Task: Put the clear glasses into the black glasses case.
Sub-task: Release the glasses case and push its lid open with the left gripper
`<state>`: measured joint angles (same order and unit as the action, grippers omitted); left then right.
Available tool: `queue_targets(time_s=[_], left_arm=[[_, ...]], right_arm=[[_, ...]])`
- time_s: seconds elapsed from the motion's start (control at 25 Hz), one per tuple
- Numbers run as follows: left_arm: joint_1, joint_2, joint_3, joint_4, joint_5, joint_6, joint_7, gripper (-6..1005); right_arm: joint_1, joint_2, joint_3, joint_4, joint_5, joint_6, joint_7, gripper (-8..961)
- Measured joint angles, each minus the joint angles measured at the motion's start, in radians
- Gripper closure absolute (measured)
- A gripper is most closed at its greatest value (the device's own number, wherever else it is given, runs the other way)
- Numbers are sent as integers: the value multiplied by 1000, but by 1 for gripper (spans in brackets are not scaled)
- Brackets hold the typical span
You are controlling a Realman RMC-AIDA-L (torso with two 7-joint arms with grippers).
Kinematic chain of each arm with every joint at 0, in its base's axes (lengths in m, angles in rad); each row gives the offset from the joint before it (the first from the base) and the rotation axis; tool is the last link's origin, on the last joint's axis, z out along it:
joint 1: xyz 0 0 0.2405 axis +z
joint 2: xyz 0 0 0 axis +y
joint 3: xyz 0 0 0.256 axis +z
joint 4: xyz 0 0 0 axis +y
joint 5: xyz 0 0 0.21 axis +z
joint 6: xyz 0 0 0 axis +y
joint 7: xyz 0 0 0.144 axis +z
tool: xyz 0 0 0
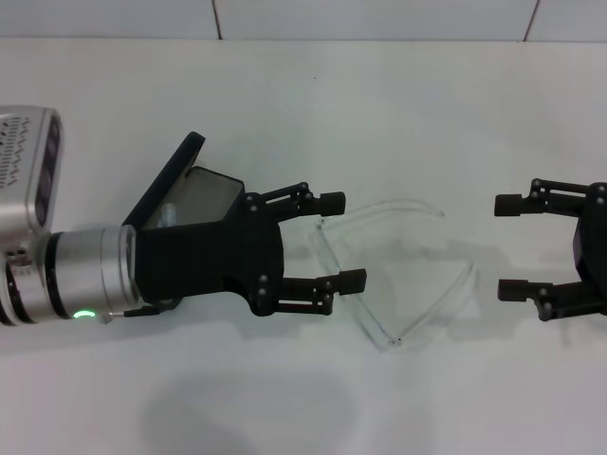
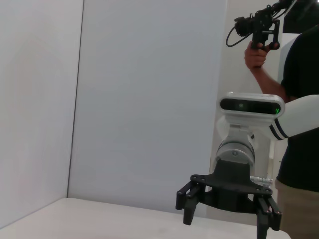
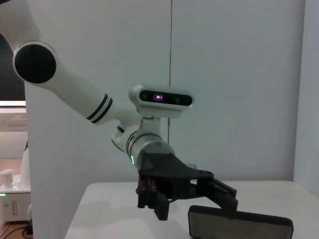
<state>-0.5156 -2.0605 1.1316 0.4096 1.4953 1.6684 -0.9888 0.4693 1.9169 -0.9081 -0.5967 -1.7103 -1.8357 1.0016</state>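
Observation:
The clear glasses (image 1: 438, 301) lie on the white table (image 1: 285, 398) in the head view, between my two grippers. My left gripper (image 1: 342, 241) is open, and its fingertips are high above the left end of the glasses. Behind that arm stands the black glasses case (image 1: 171, 185), open with its lid tilted up and the grey lining showing. The right gripper (image 1: 509, 246) is open too, also high above the table. The right wrist view shows the left gripper (image 3: 187, 199) and the case (image 3: 239, 226). The left wrist view shows the right gripper (image 2: 225, 224).
The table's far edge meets a tiled wall (image 1: 379, 19). In the left wrist view a person (image 2: 299, 124) holding a camera rig stands behind the right arm. White panels enclose the table's sides.

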Motion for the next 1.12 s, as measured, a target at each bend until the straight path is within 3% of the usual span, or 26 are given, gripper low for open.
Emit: queue_targets(time_s=[0.44,0.6,0.76,0.92,1.0,1.12], left_arm=[[3,-1,-4,2,-10,2,-16,111],[9,5,-25,60,-16,1,-112,112],[34,32,-79,212,-7,-19,-331,112],[67,50,-110,425,91,-128,-584,111],[78,43,-125,512,199,-187,-695,111],[96,11,-148,637,378,-245,-830,116]], right_arm=[[-2,4,0,0,0,-2,0,115],[-3,3,0,0,0,-2,0,115],[-3,1,0,0,0,-2,0,115],[-3,-2,0,0,0,-2,0,114],[-5,-2,0,0,0,-2,0,114],[-7,-2,0,0,0,-2,0,114]])
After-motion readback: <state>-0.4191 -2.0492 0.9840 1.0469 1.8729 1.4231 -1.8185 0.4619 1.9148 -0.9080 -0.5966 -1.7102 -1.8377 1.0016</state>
